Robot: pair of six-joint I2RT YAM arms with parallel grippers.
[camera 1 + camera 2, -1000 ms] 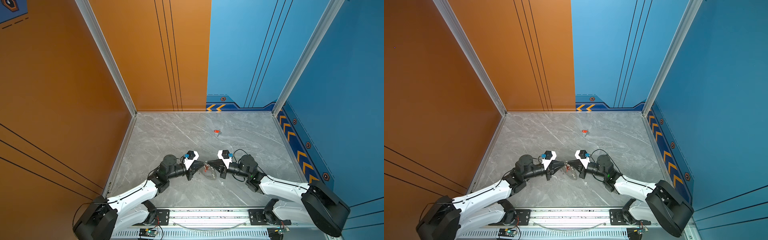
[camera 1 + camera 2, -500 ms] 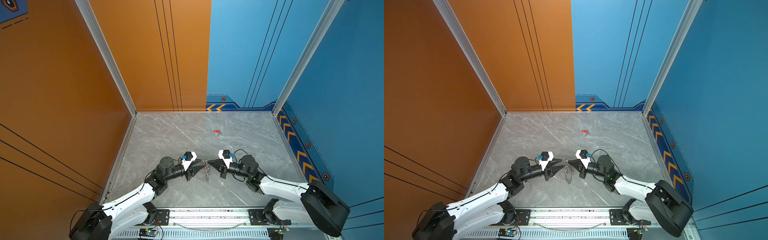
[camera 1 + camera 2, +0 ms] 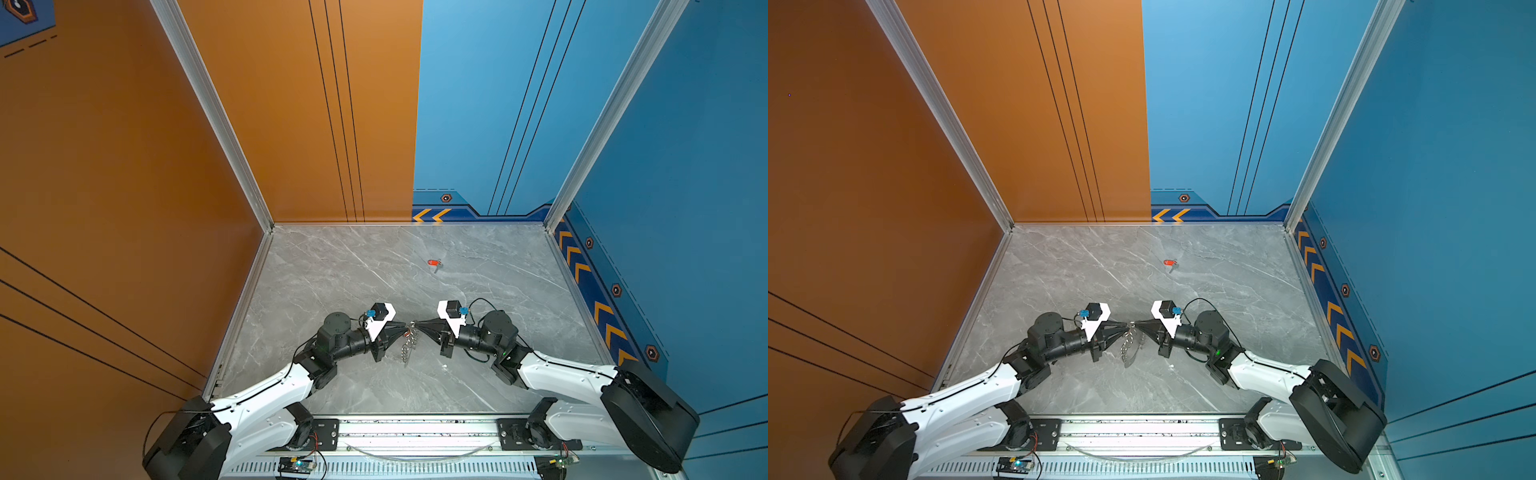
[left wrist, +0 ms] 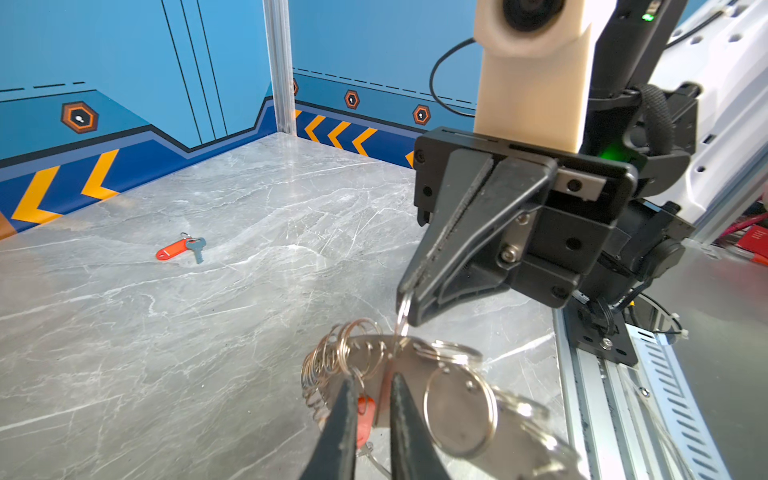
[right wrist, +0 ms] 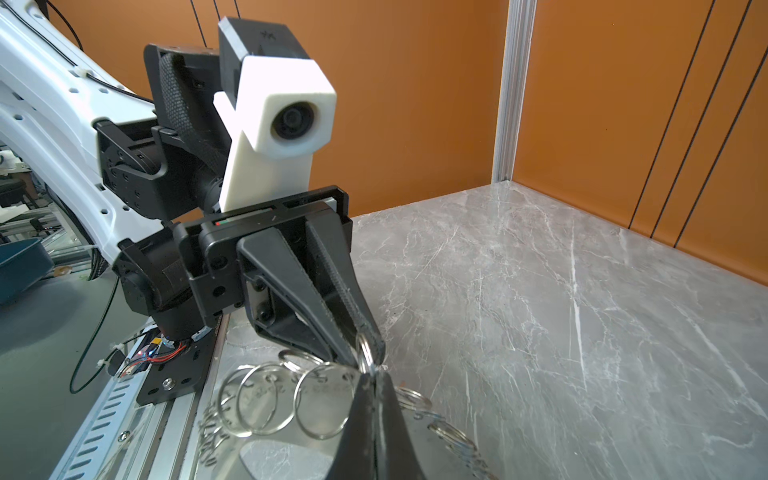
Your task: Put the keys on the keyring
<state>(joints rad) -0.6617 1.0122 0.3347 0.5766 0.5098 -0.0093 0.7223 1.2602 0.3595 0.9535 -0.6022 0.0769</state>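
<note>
Two robot arms meet tip to tip low over the near part of a grey marble desk [image 3: 332, 270], with the keyring [image 3: 408, 347] strung between them.

The left pincer [image 3: 404, 328] and the right pincer [image 3: 417, 325] point straight at each other, their tips almost touching in both top views. The keyring hangs just under that meeting point, a bunch of small silver split rings on a flat band, and its lower end trails toward the desk.

Seen from the right wrist, the left pincer [image 5: 365, 353] has its two dark fingers drawn nearly together, with one split ring nipped between the tips. The right pincer [image 5: 375, 380] is pressed fully together, its tip against the same cluster of the keyring [image 5: 291, 403].

From the left wrist, the right pincer [image 4: 409, 309] pinches a single ring at its very tip, above the rest of the keyring [image 4: 419, 361]. An orange tag [image 4: 365, 415] shows in the narrow gap between the left pincer's fingers [image 4: 345, 415], just below the rings. Whether it hangs from a ring cannot be told.

A loose key [image 3: 434, 263] with a red tag lies flat on the desk well beyond both pincers, toward the back wall and slightly to the right pincer's side. Nothing touches it.
</note>
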